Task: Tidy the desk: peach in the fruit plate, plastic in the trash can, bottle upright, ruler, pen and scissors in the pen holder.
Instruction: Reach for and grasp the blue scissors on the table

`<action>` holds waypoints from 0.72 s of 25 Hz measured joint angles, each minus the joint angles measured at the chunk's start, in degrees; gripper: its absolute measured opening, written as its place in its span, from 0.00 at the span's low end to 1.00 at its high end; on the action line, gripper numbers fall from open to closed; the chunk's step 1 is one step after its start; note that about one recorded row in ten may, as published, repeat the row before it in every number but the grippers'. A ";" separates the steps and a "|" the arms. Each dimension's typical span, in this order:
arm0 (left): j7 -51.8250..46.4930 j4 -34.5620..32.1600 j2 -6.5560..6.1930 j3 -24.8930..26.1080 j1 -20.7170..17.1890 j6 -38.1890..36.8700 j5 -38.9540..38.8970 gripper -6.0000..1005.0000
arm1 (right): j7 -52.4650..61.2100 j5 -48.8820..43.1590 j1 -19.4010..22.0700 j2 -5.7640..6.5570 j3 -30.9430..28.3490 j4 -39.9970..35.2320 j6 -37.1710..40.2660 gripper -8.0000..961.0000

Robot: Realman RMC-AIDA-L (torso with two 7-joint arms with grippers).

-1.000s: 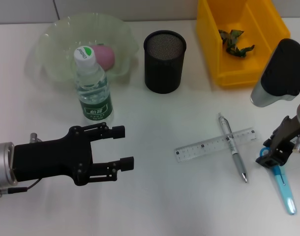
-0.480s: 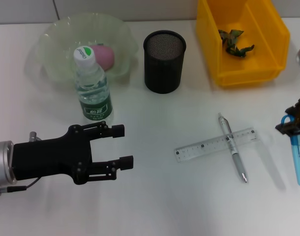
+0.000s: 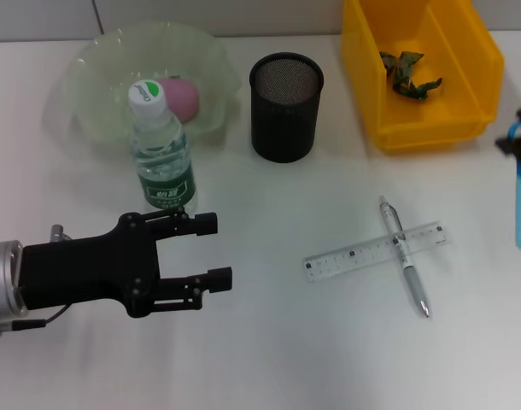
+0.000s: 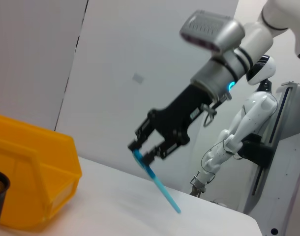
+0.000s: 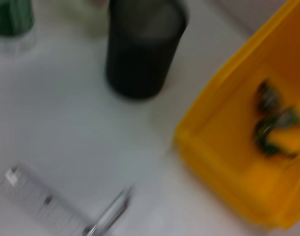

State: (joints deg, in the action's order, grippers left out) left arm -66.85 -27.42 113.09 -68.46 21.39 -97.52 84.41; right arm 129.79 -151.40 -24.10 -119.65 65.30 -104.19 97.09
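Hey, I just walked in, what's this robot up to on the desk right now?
It is tidying the desk. The right gripper holds the blue scissors in the air near the yellow trash can, blades hanging down. The left gripper hovers open over the table, in front of the upright bottle. The peach is in the fruit plate and the plastic is in the trash can. The pen lies across the ruler on the table; the pen holder looks empty.

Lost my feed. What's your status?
Right gripper shut on scissors, lifted. Left gripper open, idle by bottle. Pen, ruler still down. Holder unobstructed.
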 joint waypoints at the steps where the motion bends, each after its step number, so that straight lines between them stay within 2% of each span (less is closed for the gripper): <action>1: -0.01 0.00 0.00 0.03 0.03 -0.02 -0.01 0.78 | -0.02 0.84 -0.05 0.06 -0.77 -1.33 -0.35 0.45; 6: -0.03 0.00 0.00 0.17 0.14 -0.04 -0.04 0.78 | -0.07 2.54 -0.31 0.08 -1.49 -5.81 -5.45 0.45; 11: -0.04 0.00 0.16 1.19 0.12 -0.04 0.22 0.78 | -0.22 6.18 -0.69 0.06 -1.17 -5.09 -12.21 0.44; 14: -0.05 0.00 0.18 1.21 0.17 -0.04 0.24 0.78 | -1.89 11.83 -0.84 0.21 0.25 -2.16 -19.52 0.37; 18: -0.37 0.00 0.19 1.25 0.17 -0.04 0.26 0.78 | -2.51 12.55 -1.02 0.26 1.65 -0.90 -21.74 0.25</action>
State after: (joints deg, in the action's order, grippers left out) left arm -67.22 -27.42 113.29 -67.21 21.56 -97.56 84.67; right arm 127.27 -138.85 -25.11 -119.40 66.94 -105.09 75.35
